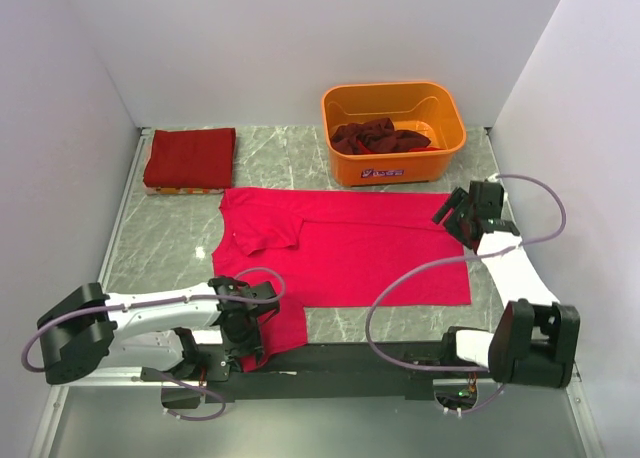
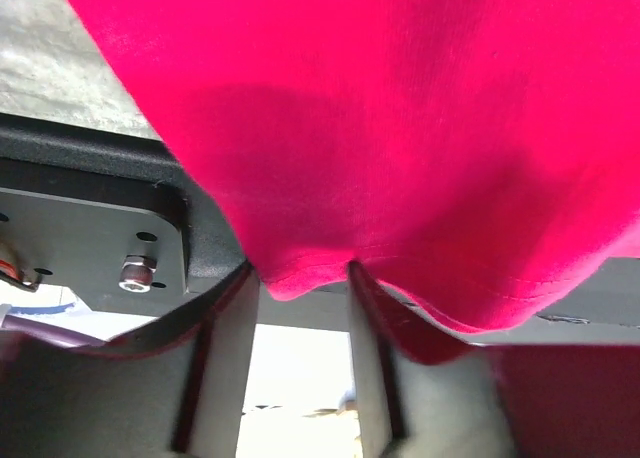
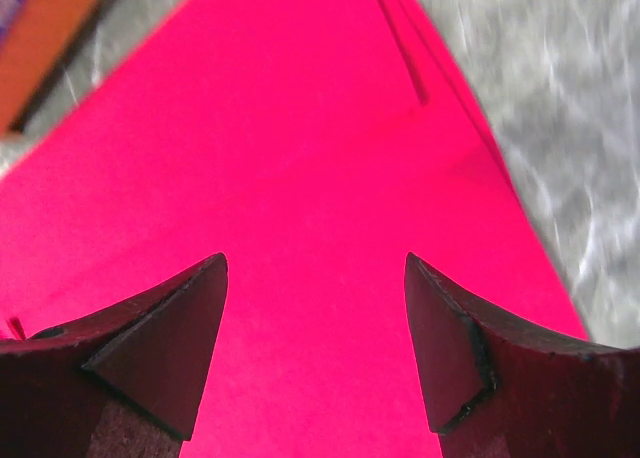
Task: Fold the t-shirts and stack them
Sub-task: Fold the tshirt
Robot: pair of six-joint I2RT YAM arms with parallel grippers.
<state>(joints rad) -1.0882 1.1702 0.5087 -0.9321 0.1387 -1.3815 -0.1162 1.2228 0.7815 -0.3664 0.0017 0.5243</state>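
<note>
Fold step in hand on the red shirt [image 1: 370,253], spread flat across the middle of the tabletop [image 1: 400,323]. Clamping its near edge at lower left with the left pincer [image 2: 300,278]. Hovering over the shirt's right edge, upper right, with the right pincer [image 3: 315,268], fingers apart, holding nothing. Next, probably: closing the right on that hem, then lifting both sides together to fold.

An orange tub [image 1: 430,166] sits on a grey marble table [image 1: 165,243]. White walls [image 1: 250,38] stand behind the tub.
</note>
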